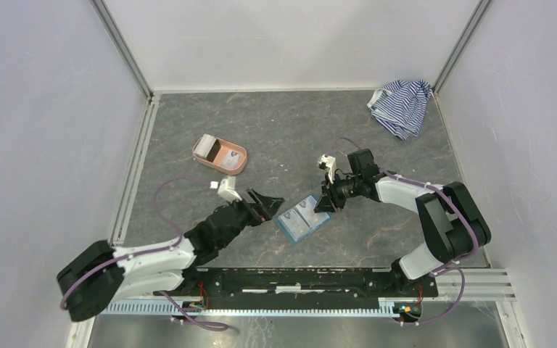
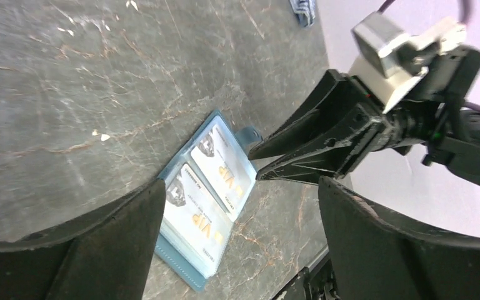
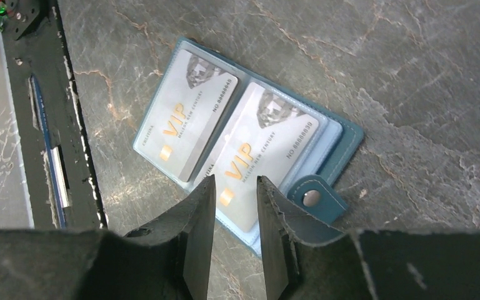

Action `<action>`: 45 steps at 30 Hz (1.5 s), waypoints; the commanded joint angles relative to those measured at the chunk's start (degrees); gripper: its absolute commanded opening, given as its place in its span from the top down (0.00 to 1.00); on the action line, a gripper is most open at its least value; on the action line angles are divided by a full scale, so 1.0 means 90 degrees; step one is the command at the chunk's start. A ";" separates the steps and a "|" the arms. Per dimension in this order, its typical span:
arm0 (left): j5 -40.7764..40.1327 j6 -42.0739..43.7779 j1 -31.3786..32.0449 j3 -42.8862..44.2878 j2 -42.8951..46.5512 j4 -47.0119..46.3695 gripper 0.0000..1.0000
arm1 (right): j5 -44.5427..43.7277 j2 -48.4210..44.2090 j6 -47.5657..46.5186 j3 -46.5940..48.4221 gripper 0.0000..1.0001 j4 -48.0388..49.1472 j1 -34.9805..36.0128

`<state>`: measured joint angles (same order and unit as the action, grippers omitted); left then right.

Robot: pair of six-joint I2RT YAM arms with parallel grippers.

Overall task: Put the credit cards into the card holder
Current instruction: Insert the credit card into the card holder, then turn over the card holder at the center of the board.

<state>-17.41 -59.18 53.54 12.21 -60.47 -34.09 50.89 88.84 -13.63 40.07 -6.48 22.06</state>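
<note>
The teal card holder (image 1: 302, 217) lies open and flat on the grey table between my two arms. Two whitish credit cards marked VIP (image 3: 184, 122) (image 3: 259, 153) sit side by side in its clear sleeves. Its snap tab (image 3: 315, 199) sticks out at one edge. My left gripper (image 1: 267, 205) hovers just left of the holder, open wide, with nothing between the fingers (image 2: 240, 187). My right gripper (image 1: 326, 203) is over the holder's tab side. Its jaws stand a little apart, holding nothing (image 3: 235, 180).
A salmon-pink oval tray (image 1: 220, 154) with a whitish item in it sits behind the left arm. A blue-and-white striped cloth (image 1: 400, 105) lies crumpled in the far right corner. The black base rail (image 1: 297, 279) runs along the near edge, and walls enclose three sides.
</note>
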 commanded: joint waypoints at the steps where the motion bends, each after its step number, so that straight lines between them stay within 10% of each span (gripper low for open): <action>1: -0.0721 0.0388 -0.0103 -0.0701 0.1253 0.0147 0.00 | -0.0218 0.0105 0.0193 0.0118 0.63 0.0204 -0.0058; 13: -0.0553 0.0063 -0.0157 -0.1512 0.2939 0.0320 0.00 | -0.0540 0.0310 0.0170 0.0213 0.57 0.0057 -0.0065; 45: 0.1112 -0.0309 -0.0153 -0.0614 -0.1275 -0.2168 0.12 | 0.0487 0.0380 0.0190 0.0308 0.57 -0.0086 -0.0055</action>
<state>-8.21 -60.62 52.36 4.91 -71.61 -49.98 50.87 93.71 -12.21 42.33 -8.71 21.63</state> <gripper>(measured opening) 0.887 0.439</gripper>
